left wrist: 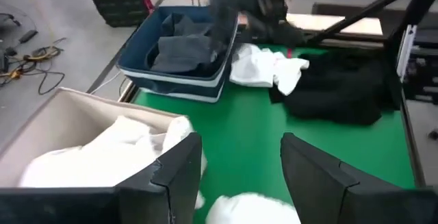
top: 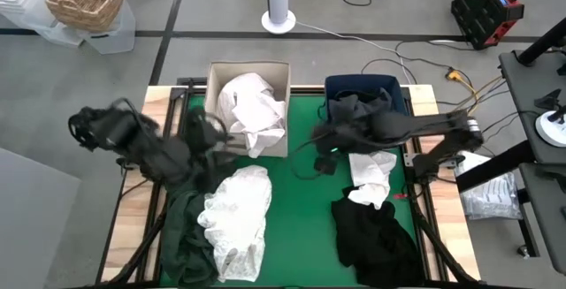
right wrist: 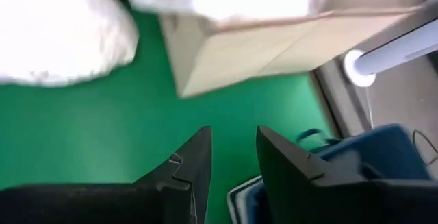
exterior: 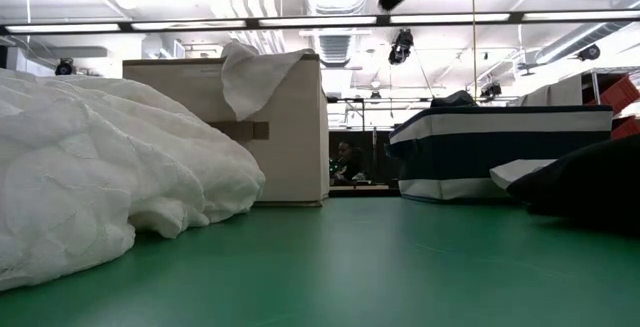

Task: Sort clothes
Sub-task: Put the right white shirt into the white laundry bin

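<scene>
White garment (exterior: 100,177) bulks closest in the low view; from above it lies at about 7 o'clock on the mat (top: 305,192), a dark green garment (top: 181,227) at its 9 o'clock. Left gripper (top: 221,139), jaws released and holding nothing, hangs by the beige box (top: 212,81), which is heaped with white cloth (top: 252,108). Right gripper (top: 323,134), jaws apart and bare, sits at mat centre. At 1 o'clock the navy bin (top: 398,86) holds dark clothes (top: 354,108); a white piece (top: 371,174) and black garment (top: 371,231) lie at 4 o'clock.
</scene>
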`<state>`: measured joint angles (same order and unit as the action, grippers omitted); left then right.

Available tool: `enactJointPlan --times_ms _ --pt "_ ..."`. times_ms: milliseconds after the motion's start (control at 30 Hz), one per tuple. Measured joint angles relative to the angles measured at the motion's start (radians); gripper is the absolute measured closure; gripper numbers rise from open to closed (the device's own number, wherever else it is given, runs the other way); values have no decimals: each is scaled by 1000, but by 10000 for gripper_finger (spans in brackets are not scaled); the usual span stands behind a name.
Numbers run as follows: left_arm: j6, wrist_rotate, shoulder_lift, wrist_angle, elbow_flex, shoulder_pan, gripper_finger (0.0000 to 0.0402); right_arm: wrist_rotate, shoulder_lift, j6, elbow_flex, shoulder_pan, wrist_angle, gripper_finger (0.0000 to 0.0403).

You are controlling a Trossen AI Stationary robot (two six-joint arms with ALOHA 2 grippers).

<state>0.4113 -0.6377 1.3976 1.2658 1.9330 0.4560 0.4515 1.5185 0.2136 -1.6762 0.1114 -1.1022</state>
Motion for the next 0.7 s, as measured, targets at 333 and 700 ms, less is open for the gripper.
enactJointPlan --times_ms 333,700 --pt "269 -353 -48 -373 -528 129 224 101 -227 -44 2 0 43 279" --pt "696 -474 58 -383 -782 118 224 101 -285 -103 3 0 44 274"
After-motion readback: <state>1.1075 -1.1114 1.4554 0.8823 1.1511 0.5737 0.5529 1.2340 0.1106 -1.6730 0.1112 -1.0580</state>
